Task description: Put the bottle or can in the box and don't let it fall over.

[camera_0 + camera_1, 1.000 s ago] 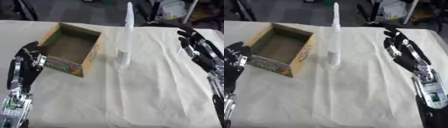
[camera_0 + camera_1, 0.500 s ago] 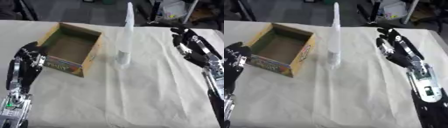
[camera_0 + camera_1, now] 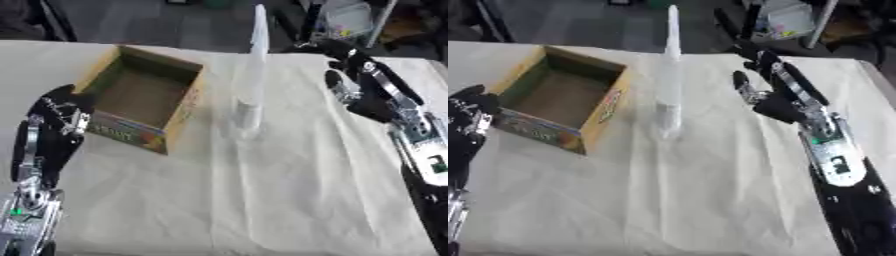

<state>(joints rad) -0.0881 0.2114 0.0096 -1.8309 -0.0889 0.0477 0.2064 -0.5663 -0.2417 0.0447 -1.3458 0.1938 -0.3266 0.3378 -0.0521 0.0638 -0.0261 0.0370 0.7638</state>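
A tall, slim, pale translucent bottle [image 3: 249, 85] stands upright on the white cloth, just right of an open cardboard box [image 3: 144, 97] with a printed front side. My right hand [image 3: 767, 82] is to the right of the bottle, fingers straight, a short gap away and not touching it. My left hand [image 3: 57, 117] rests open at the left edge, beside the box's front left corner. The box is empty inside.
The white cloth [image 3: 262, 200] covers the table, with a crease running down from the bottle. Dark clutter, chair legs and a bag [image 3: 346, 17] lie beyond the far edge.
My right hand has moved left toward the bottle, closing part of the gap. The bottle, box and left hand have stayed in place.
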